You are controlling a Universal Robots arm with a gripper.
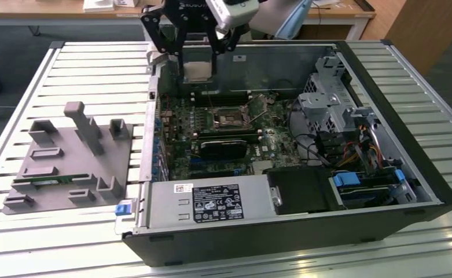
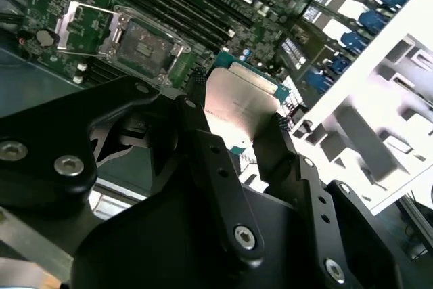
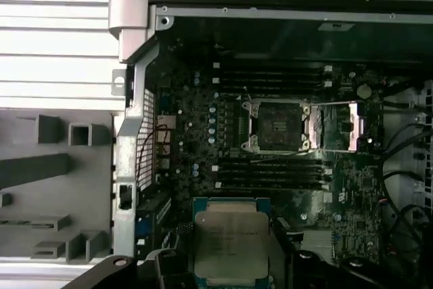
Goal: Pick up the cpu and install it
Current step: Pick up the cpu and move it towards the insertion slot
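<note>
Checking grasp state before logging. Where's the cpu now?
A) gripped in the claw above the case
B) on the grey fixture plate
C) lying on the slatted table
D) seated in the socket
A: the cpu is clamped between the fingers of the claw, and the socket on the board sits empty.

Silvery metal cpu (image 3: 231, 245) top (dull, smooth sheen); matt black gripper (image 2: 240, 126); ribbed pale metal table (image 1: 94, 63)

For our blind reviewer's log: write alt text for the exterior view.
The gripper holds the cpu in the air over an open computer case lying on a slatted table, apart from the motherboard socket. A grey parts fixture sits at the exterior view's left.
</note>
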